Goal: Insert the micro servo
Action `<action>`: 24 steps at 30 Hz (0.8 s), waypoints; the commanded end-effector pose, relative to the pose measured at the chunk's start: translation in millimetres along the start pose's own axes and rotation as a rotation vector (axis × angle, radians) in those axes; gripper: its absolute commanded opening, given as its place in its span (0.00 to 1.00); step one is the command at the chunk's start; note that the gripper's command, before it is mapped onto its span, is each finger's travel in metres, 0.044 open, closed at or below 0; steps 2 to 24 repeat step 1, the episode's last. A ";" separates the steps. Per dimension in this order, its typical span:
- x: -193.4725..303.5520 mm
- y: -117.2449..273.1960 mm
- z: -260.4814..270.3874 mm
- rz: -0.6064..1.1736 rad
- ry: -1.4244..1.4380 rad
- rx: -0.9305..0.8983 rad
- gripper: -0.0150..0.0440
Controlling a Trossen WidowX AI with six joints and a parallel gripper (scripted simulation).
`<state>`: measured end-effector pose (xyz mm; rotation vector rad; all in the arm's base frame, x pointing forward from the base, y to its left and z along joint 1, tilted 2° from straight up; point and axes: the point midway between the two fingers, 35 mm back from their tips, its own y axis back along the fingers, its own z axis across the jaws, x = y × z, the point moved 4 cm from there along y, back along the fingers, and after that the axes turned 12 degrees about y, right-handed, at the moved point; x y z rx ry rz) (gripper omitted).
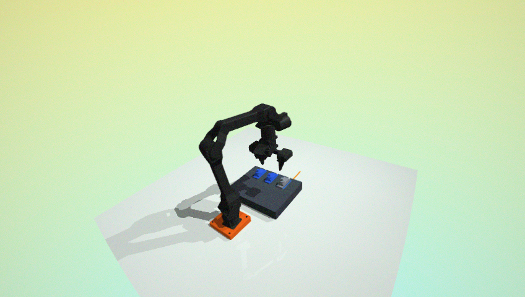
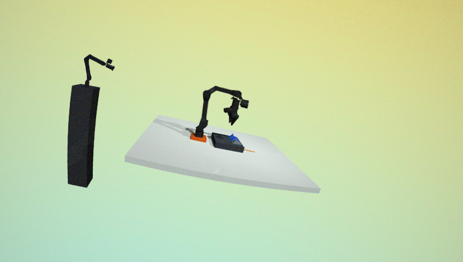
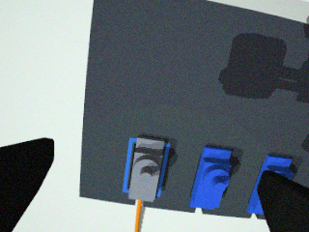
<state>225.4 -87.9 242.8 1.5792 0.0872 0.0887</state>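
Note:
The loose grey servo (image 1: 283, 181) (image 3: 145, 174) sits at the marked pocket, inside its blue outline (image 3: 127, 166), on the dark deck (image 1: 272, 200) (image 2: 224, 144) (image 3: 145, 72). Its round output-shaft side faces up. It looks about upright, but I cannot tell whether both ears lie flat. Its orange cable (image 1: 296, 174) (image 2: 249, 150) (image 3: 138, 215) runs straight out past the deck's edge from the servo's end. The notch under it is too small to make out. My gripper (image 1: 272, 166) (image 2: 232, 124) (image 3: 158, 165) is wide open and empty, well above the deck, touching nothing.
Two blue servos (image 1: 259, 173) (image 1: 270, 177) sit in a row beside the grey one; they also show in the wrist view (image 3: 211, 179) (image 3: 275, 166). The arm's orange base (image 1: 242, 223) (image 2: 198, 139) stands beside the deck. A tall black pillar (image 2: 81, 136) with another arm stands beyond the table.

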 end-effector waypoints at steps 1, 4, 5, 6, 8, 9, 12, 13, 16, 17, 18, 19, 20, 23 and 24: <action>-0.2 0.1 -0.2 -0.003 0.000 0.001 1.00; -0.2 0.1 -0.2 -0.003 0.000 0.001 1.00; -0.2 0.1 -0.2 -0.003 0.000 0.001 1.00; -0.2 0.1 -0.2 -0.003 0.000 0.001 1.00; -0.2 0.1 -0.2 -0.003 0.000 0.001 1.00; -0.2 0.1 -0.2 -0.003 0.000 0.001 1.00; -0.2 0.1 -0.2 -0.003 0.000 0.001 1.00; -0.2 0.1 -0.2 -0.003 0.000 0.001 1.00; -0.2 0.1 -0.2 -0.003 0.000 0.001 1.00; -0.2 0.1 -0.2 -0.003 0.000 0.001 1.00; -0.2 0.1 -0.2 -0.003 0.000 0.001 1.00; -0.2 0.1 -0.2 -0.003 0.000 0.001 1.00; -0.2 0.1 -0.2 -0.003 0.000 0.001 1.00; -0.2 0.1 -0.2 -0.003 0.000 0.001 1.00; -0.2 0.1 -0.2 -0.003 0.000 0.001 1.00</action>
